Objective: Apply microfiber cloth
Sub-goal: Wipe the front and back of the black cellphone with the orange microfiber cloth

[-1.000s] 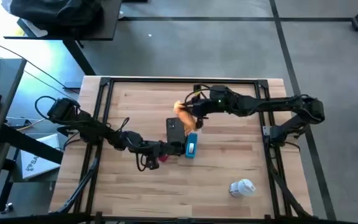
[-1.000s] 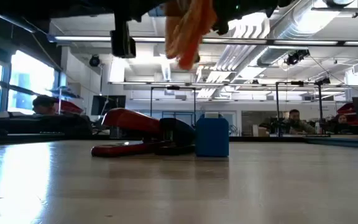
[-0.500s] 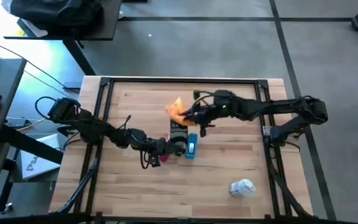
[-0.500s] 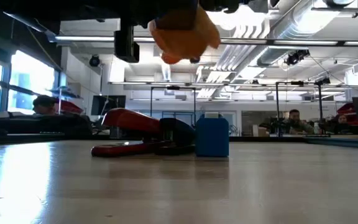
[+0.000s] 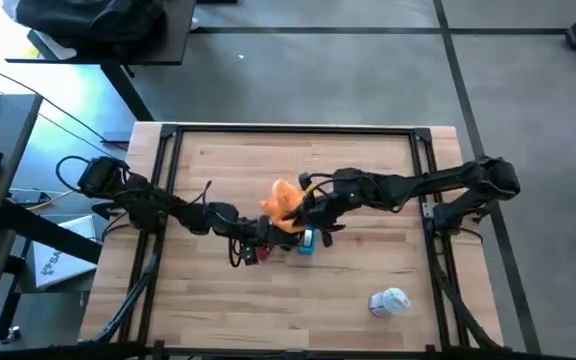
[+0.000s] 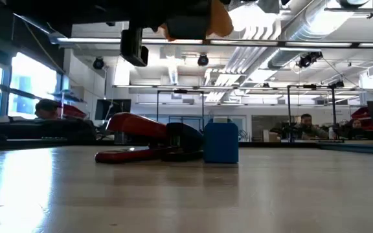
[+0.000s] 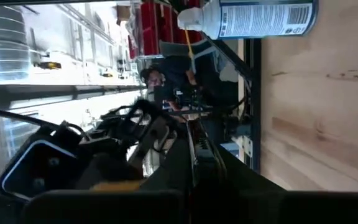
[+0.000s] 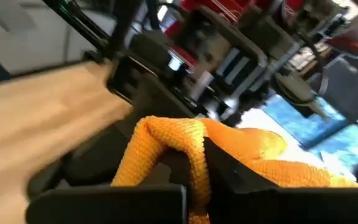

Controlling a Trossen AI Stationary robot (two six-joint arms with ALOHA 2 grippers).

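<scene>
The orange microfiber cloth hangs bunched in my right gripper, above the table's middle. It is also in the right wrist view and at the top of the low view. Just below it on the table lie a red and black device and a small blue box, both resting flat on the wood. My left gripper reaches in from the left, close to the red part. Dark shapes in the left wrist view hide its fingertips. My right gripper pinches a bunched fold of the cloth between its two fingers, several layers thick. The fingers come slanting down from the table's right. The cloth is lifted clear of the table and bulges out past the fingertips.
A white-grey spray bottle stands upright at the near right of the table, also seen in the left wrist view. A black frame runs around the table top. People sit at desks in the room behind.
My right gripper has carried the cloth toward the table's left and near edges, ending over the black device and the blue box. The cloth, which hung down long a second ago, is now bunched up at the fingers. The red device and the blue box have stayed put.
</scene>
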